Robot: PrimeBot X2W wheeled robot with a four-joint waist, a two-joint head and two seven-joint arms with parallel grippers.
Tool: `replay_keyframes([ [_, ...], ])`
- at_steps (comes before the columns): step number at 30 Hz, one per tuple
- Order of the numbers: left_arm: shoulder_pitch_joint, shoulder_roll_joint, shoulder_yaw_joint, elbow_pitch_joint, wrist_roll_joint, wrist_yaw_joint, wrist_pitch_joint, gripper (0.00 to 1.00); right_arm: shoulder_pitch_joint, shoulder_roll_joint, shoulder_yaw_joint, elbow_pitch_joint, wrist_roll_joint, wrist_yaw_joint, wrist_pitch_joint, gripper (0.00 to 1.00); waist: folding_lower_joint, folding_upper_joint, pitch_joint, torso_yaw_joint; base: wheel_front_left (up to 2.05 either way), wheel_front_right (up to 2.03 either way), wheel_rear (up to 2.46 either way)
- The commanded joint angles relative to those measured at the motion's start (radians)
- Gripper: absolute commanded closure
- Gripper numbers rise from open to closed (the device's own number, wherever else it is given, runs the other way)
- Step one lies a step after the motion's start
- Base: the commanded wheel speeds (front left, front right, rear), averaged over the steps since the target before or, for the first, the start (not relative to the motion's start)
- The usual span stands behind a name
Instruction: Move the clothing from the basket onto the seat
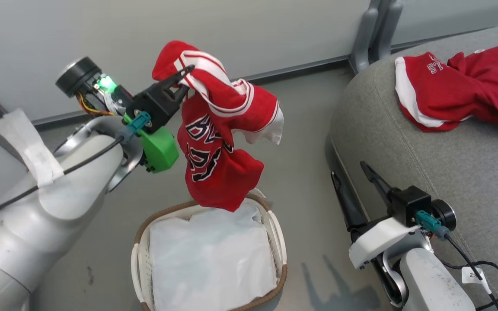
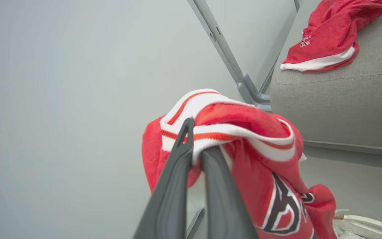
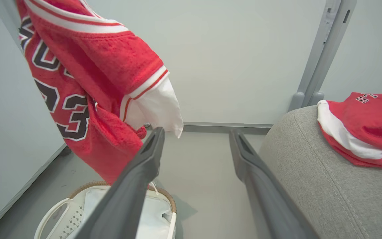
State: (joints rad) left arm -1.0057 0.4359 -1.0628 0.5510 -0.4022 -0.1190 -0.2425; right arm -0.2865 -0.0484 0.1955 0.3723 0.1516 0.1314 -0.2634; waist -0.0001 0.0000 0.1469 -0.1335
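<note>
My left gripper is shut on the striped trim of a red jersey and holds it in the air above the basket. In the left wrist view the left gripper pinches the white-and-red trim of that jersey. The basket, white with a brown woven rim, holds just its white liner. A second red jersey lies on the grey seat at the right. My right gripper stands open beside the seat's left edge, holding nothing; in the right wrist view the right gripper is apart from the hanging jersey.
Grey floor surrounds the basket. A pale wall with a dark baseboard runs behind. A grey metal post stands at the seat's far corner. A black cable trails from my right wrist.
</note>
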Motion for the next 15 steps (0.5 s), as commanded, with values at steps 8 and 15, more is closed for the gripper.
replay_keyframes([
  [8, -0.145, 0.021, -0.007, 0.005, -0.003, -0.010, 0.045, 1.00, 0.009, -0.004, 0.058, 0.007, 0.014, -0.001, -0.002, 0.00, 0.0001, 0.0000, -0.119, 0.029, 0.00, 0.00, 0.00],
  [15, -0.228, 0.032, -0.035, 0.023, -0.015, -0.012, 0.049, 1.00, -0.004, -0.004, 0.137, 0.009, 0.035, -0.001, -0.002, 0.00, 0.0001, 0.0000, -0.131, 0.032, 0.00, 0.00, 0.00],
])
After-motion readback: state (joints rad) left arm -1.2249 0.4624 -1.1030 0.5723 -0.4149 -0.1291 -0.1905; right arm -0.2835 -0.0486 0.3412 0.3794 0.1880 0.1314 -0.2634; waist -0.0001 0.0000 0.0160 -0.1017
